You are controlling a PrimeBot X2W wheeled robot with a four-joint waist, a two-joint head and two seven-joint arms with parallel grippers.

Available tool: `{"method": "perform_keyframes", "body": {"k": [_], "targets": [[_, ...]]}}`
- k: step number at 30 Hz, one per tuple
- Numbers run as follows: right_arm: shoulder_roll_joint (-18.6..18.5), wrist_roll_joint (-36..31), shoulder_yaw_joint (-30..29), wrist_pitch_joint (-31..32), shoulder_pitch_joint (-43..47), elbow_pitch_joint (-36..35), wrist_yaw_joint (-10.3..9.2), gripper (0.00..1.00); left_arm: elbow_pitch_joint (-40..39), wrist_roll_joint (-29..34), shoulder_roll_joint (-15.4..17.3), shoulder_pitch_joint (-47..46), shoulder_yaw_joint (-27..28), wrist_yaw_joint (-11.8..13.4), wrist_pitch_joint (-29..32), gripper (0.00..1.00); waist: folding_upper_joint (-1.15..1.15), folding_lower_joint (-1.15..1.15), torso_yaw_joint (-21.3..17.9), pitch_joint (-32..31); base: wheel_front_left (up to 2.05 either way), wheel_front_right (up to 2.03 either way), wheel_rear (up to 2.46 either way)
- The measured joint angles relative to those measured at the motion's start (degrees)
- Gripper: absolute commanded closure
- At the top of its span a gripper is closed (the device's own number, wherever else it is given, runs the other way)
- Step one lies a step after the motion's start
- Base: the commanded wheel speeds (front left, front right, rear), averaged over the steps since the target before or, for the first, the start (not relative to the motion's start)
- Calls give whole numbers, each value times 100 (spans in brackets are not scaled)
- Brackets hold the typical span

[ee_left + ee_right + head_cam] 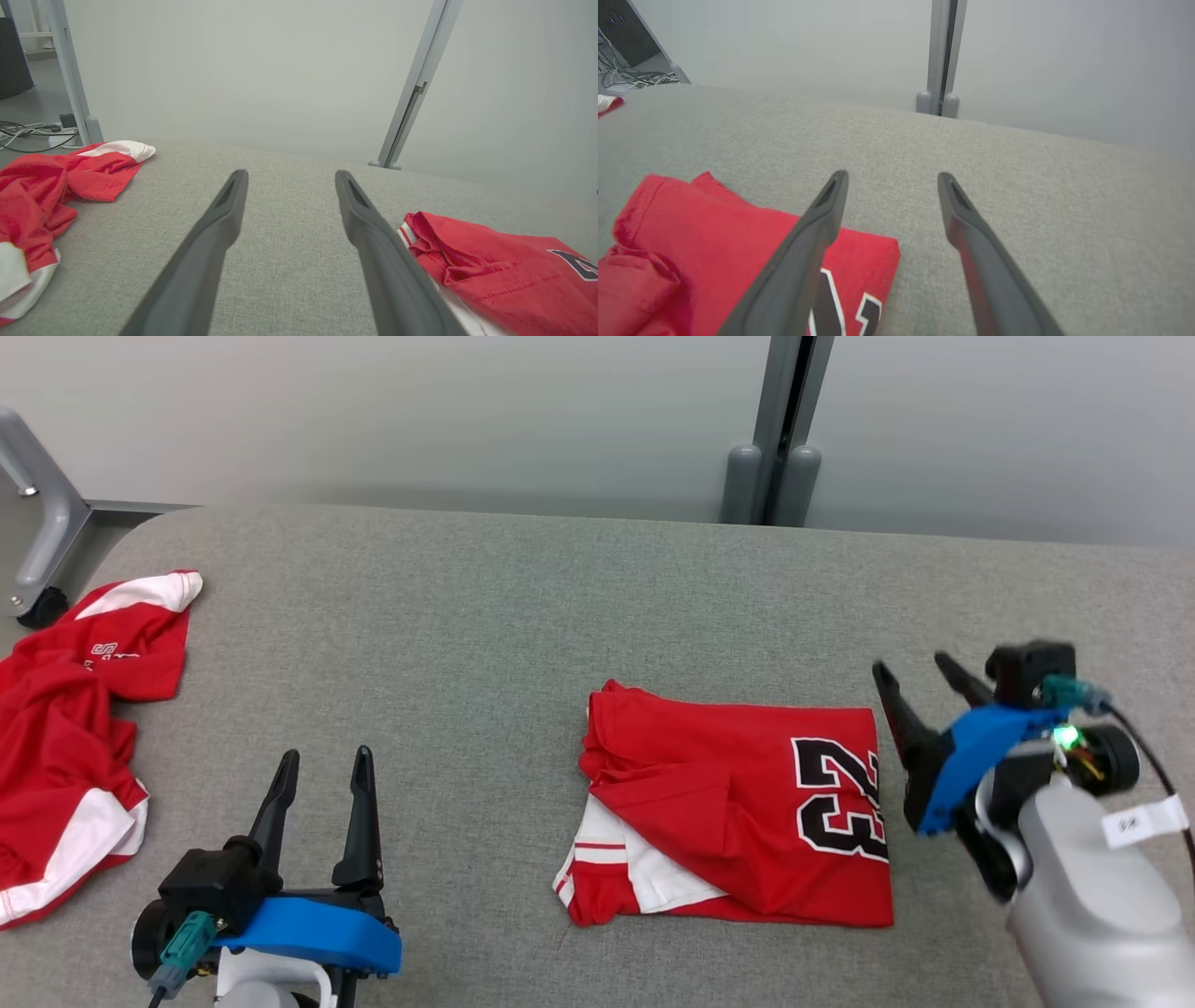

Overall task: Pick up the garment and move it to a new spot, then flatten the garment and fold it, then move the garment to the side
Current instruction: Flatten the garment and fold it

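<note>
Folded already, by the look of it; leaves only the move aside.
Flanks red 23 jersey (738, 812) with right gripper (910, 665) at 3 o'clock, left gripper (327, 754) at 9 o'clock, both spread, empty.

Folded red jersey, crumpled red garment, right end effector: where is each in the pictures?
folded red jersey (728, 803), head view, on its red middle fold.
crumpled red garment (61, 747), head view, on its bunched red middle.
right end effector (909, 663), head view, midway between its two fingertips.

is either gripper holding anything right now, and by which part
Nothing is held: the left gripper and right gripper are open, and the folded jersey lies free.
</note>
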Motion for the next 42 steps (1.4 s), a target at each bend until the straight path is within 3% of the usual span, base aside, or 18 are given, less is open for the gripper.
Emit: {"method": "perform_keyframes", "body": {"k": [3, 4, 5, 6, 10, 17, 21, 23, 28, 29, 30, 34, 42], "targets": [[124, -711, -393, 234, 456, -127, 0, 0, -26, -8, 29, 25, 2, 3, 18, 0, 0, 0, -41, -3, 0, 0, 0], [211, -955, -421, 330, 611, -213, 0, 51, -35, -8, 45, 25, 0, 3, 24, 0, 0, 0, -48, 1, 0, 0, 0], [350, -1111, -465, 398, 767, -321, 0, 93, -44, -8, 68, 24, 5, 3, 36, 0, 0, 0, -59, 9, 0, 0, 0], [480, -1276, -434, 477, 910, -445, 0, 100, -60, -8, 85, 21, 7, 5, 44, 0, 0, 0, -69, 14, 0, 0, 0], [850, -1671, -88, 740, 1357, -961, 1, 100, -141, -5, 151, -3, 12, 40, 86, 0, 0, 0, -83, 42, 0, 0, 0], [957, -1760, 904, 1195, 1697, -1646, 1, 100, -221, -27, 201, -48, 18, 55, 116, 0, 0, 0, -49, 78, 0, 0, 0], [973, -1010, 2107, 1339, 1767, -2100, 0, 100, -231, -42, 176, -48, -13, 65, 119, 0, 0, 0, -3, 102, 0, 0, 0], [996, -294, 2614, 1481, 1858, -2332, 1, 100, -230, -49, 169, -48, -27, 66, 119, 0, 0, 0, 9, 118, 0, 0, 0], [992, 590, 3114, 1535, 1881, -2781, 1, 100, -230, -91, 176, -61, -7, 75, 118, 0, 0, 0, 16, 172, 0, 0, 0], [994, 617, 3076, 1456, 1861, -2835, 1, 37, -227, -91, 179, -60, -1, 85, 116, 0, 1, 0, 12, 173, 0, 0, 0], [992, 616, 2995, 1373, 1846, -2873, 1, 0, -229, -92, 180, -60, 4, 100, 115, 0, 1, 0, 7, 170, 0, 0, 0], [993, 592, 2260, 856, 1881, -3065, 1, 0, -220, -107, 214, -50, 34, 119, 109, 0, 1, 0, -37, 118, 0, 0, 0], [988, -278, -305, 87, 2573, -3601, 0, 0, -241, -144, 252, 102, 70, 190, 81, 0, 1, 0, -235, -110, 0, 0, 0]]}}
